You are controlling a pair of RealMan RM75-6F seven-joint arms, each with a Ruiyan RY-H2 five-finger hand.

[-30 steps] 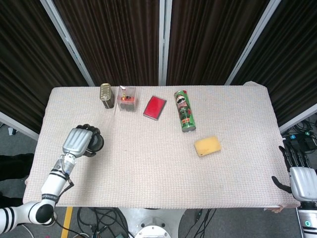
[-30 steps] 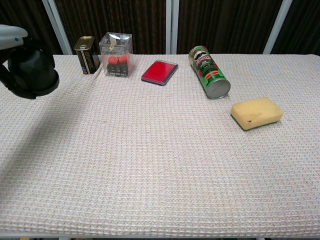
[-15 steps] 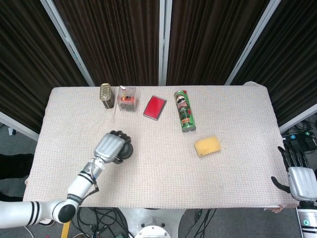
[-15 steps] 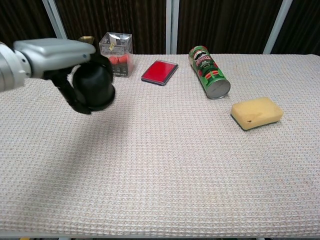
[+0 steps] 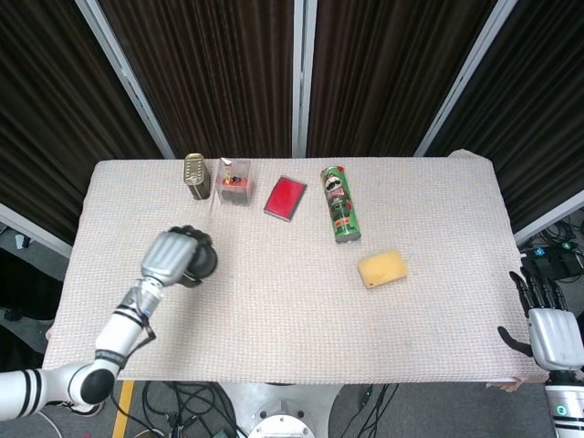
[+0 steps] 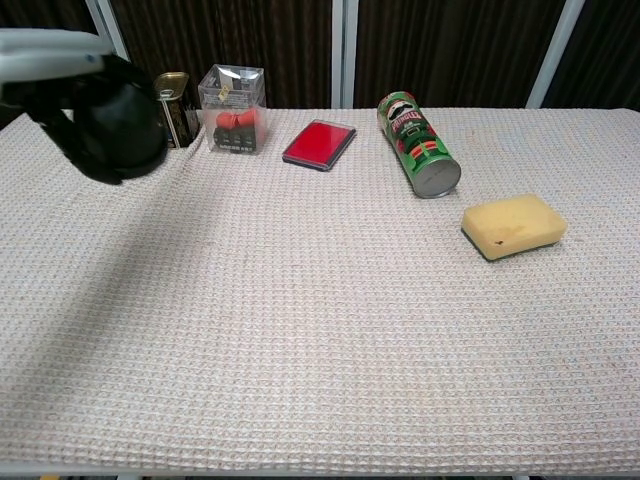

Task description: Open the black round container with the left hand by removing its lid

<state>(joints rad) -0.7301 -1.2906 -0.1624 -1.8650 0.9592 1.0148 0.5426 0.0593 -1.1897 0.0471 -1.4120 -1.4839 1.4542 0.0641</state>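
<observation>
Right hand (image 5: 551,334), nearest item: I see it at the near right corner, just off the edge of the surface (image 5: 292,301), fingers apart and upright, holding nothing.

Left hand (image 5: 172,256): over the left part of the surface, raised above the cloth, fingers clamped around the black round container (image 5: 199,263). In the chest view the same hand (image 6: 45,52) sits at the top left with the container (image 6: 120,125) hanging under it, clear of the cloth. I cannot tell from either view whether the lid is on or off.

Yellow sponge (image 5: 381,268): flat on the cloth, right of centre, well apart from both hands.

Green crisp tube (image 5: 339,203): lying on its side just beyond the sponge, metal end toward me, cap end toward the far edge.

Red flat case (image 5: 286,197): left of the tube, lying flat, near the far edge.

Clear plastic box (image 5: 234,182): left of the red case, upright, with small red pieces inside.

Olive-gold tin (image 5: 195,175): upright just beside the clear box on its left, farthest left of the far row. In the chest view the container hides part of the tin.
</observation>
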